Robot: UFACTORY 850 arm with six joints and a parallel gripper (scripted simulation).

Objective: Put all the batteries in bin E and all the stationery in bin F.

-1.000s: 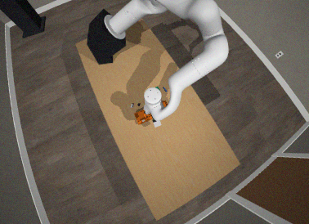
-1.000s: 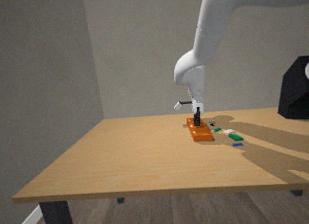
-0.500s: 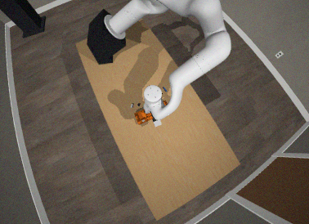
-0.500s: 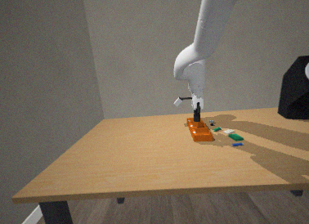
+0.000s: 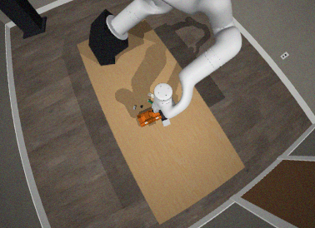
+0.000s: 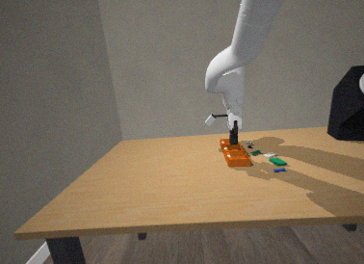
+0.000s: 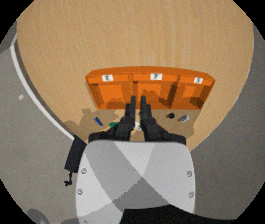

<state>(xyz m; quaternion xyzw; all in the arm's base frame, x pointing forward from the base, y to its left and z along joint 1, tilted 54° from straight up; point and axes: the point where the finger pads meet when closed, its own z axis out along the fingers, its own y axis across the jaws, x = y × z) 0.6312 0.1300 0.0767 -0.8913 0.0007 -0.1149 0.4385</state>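
Right now one white robot arm (image 6: 250, 34) reaches down over the light wooden table (image 6: 144, 193). Its dark gripper (image 7: 137, 111) hangs just above one orange row of three little bins (image 7: 151, 87) — each bin has a small white label, too tiny to read. The jaws are pinched almost together, holding nothing. Beside the bins lie small things: two green pieces (image 6: 277, 161), one white piece (image 6: 269, 155) and one blue piece (image 6: 279, 170).
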